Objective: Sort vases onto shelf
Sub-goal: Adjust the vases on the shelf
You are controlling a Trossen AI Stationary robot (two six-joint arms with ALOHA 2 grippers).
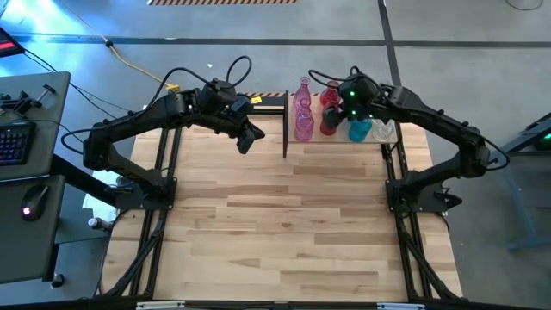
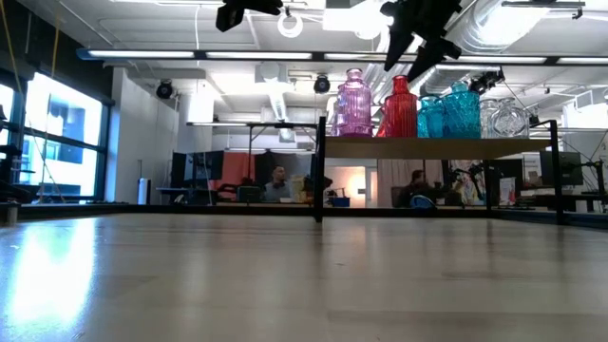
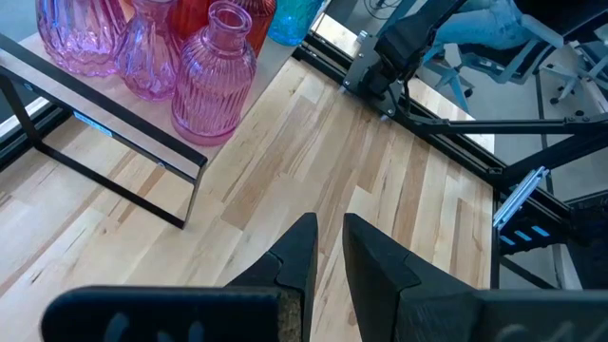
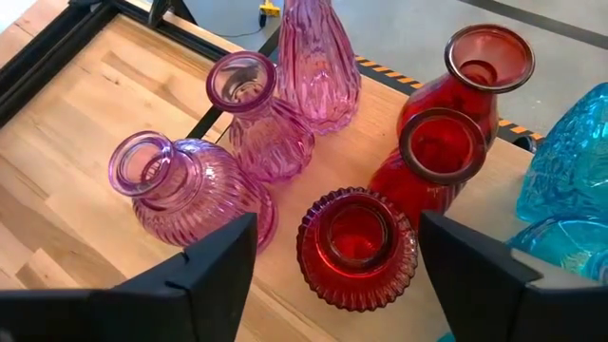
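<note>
Over the shelf (image 1: 344,136), the right hand (image 4: 337,275) hangs released above the front red vase (image 4: 356,247) among pink vases (image 4: 256,123), while the left hand (image 3: 328,252) waits clenched beside the shelf over the bench (image 1: 293,224).

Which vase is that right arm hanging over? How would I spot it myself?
Find the pale shelf at the table's far edge, crowded with coloured glass. Among the red vases beside the pink ones, it is the squat ribbed red vase, between the right gripper's spread fingers. Its red neighbours stand behind it.
</note>
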